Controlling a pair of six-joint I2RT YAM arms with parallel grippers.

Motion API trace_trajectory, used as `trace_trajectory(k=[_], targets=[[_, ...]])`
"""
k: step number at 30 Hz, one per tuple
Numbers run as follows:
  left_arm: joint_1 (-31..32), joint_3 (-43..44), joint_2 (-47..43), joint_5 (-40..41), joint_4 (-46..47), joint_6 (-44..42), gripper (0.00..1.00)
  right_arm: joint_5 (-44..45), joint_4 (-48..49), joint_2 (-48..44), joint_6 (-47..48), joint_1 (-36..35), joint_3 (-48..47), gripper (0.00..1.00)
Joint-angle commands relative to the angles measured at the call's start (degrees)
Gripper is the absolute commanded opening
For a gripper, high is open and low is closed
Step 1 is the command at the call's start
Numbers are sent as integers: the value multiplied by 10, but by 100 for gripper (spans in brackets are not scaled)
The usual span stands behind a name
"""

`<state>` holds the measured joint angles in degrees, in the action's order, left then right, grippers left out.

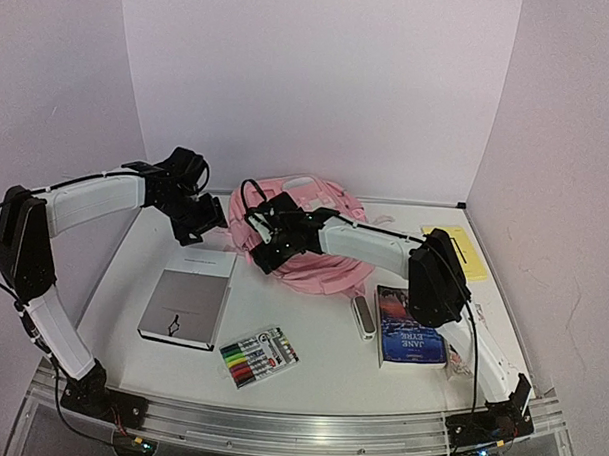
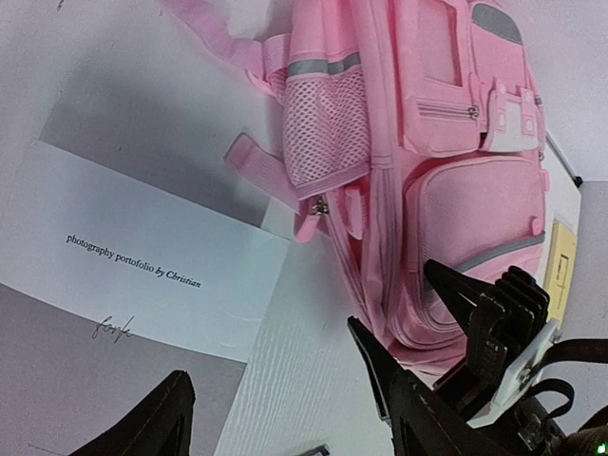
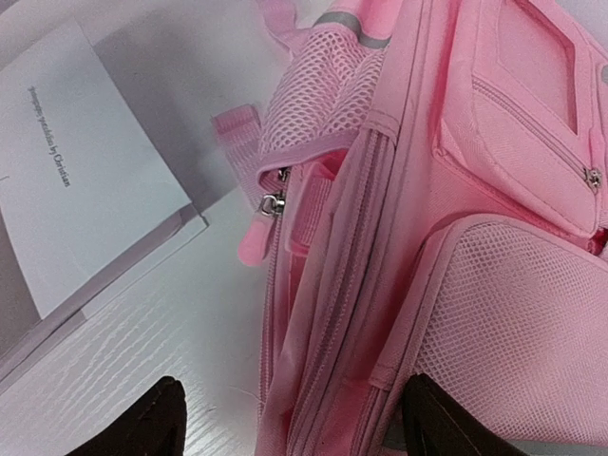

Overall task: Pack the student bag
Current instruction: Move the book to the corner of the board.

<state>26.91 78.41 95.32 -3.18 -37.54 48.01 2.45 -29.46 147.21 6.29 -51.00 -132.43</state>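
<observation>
Left hand: above the far left of the bench, jaws spread wide, holding nothing; near it a photography portfolio, then a pack of markers. Student bag: pink, lying at far centre; right hand over its left zipper edge, jaws wide apart, gripping nothing. Rightward: small grey case, Jane Eyre book, yellow pad.
</observation>
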Motion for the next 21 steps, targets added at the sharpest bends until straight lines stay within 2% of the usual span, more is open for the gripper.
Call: trace_trajectory(k=[1, 4, 6, 13, 16, 21], targets=[[2, 23, 14, 48, -29, -1, 71, 88, -4, 31, 28, -3, -7, 53], [11, 30, 29, 56, -40, -12, 70, 99, -5, 22, 32, -2, 1, 18], [23, 41, 51, 66, -53, -28, 70, 89, -5, 6, 27, -2, 7, 2], [68, 114, 152, 126, -125, -59, 77, -17, -6, -71, -14, 18, 19, 0], [82, 160, 200, 167, -175, -62, 86, -45, -7, -88, -23, 32, 21, 0], [90, 194, 248, 203, -248, -44, 86, -66, -19, -105, -20, 54, 35, 0]])
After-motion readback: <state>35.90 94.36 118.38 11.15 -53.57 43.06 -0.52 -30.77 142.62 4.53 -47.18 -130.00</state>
